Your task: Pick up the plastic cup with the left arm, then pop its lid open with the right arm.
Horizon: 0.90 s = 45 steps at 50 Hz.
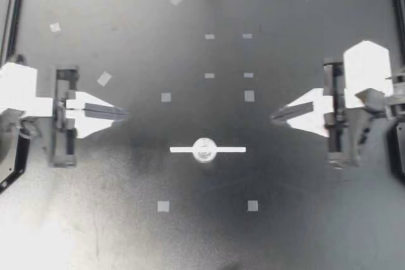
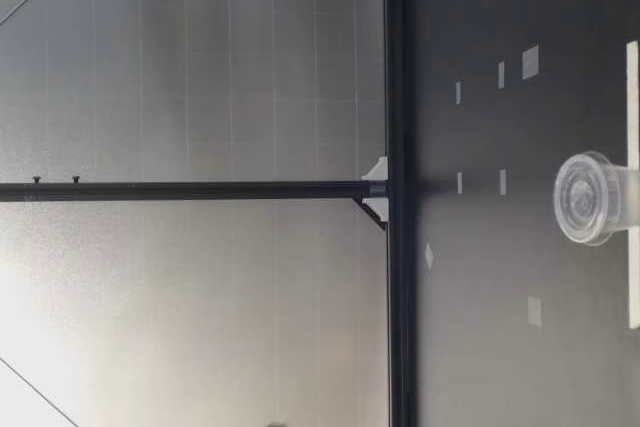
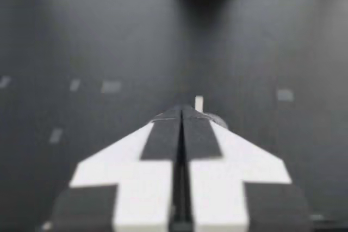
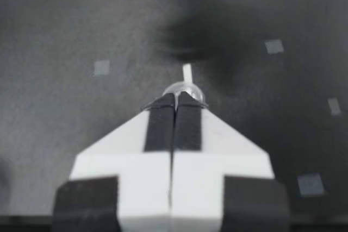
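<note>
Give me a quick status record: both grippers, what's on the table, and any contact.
left gripper: shut, empty, at the table's left side, tips pointing toward the middle
right gripper: shut, empty, at the right side, tips pointing toward the middle
object: small clear round plastic cup, at the middle of a thin white strip
position: roughly midway between the grippers
contact: none; both grippers apart from the cup
surface: black table with pale tape squares

**A:** Clear cup (image 2: 590, 197) in sight — it's sitting on the white strip (image 2: 632, 97), touching it.

**B:** And beyond the cup, farther from the camera, grey tape squares (image 2: 530, 62) — then the black rail (image 2: 398, 47), farther still.
</note>
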Each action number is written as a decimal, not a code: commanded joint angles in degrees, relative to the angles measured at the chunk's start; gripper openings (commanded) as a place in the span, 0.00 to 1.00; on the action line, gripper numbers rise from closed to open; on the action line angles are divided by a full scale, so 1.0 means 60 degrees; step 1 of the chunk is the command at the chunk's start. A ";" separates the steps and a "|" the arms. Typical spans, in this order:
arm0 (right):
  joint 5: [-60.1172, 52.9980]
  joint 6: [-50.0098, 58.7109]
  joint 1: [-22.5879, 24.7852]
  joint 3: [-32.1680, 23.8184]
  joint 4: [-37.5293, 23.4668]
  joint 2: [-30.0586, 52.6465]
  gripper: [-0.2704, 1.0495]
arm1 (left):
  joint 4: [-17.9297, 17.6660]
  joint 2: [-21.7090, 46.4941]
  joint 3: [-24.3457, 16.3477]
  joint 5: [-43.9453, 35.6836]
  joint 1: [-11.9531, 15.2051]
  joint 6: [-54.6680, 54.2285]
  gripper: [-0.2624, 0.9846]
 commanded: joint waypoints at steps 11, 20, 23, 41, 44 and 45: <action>-0.0776 0.0073 -0.0073 -0.0732 0.0073 0.1772 0.08 | 0.0000 0.2183 -0.0923 -0.0732 0.0029 0.0029 0.60; -0.1084 0.0483 -0.0059 -0.1128 0.0088 0.3047 0.08 | 0.0015 0.3545 -0.1304 -0.1201 0.0029 0.0029 0.67; -0.1084 0.0615 -0.0044 -0.1318 0.0073 0.3516 0.08 | 0.0044 0.3940 -0.1421 -0.1333 0.0029 0.0044 0.67; -0.1143 0.0762 0.0073 -0.1772 0.0088 0.4687 0.08 | 0.0264 0.5420 -0.2007 -0.1450 -0.0146 0.0044 0.67; -0.1157 0.0864 0.0117 -0.1787 0.0088 0.4819 0.08 | 0.0278 0.5552 -0.2065 -0.1479 -0.0205 0.0044 0.67; -0.1172 0.0908 0.0132 -0.1802 0.0088 0.4863 0.08 | 0.0278 0.5596 -0.2109 -0.1479 -0.0234 0.0044 0.67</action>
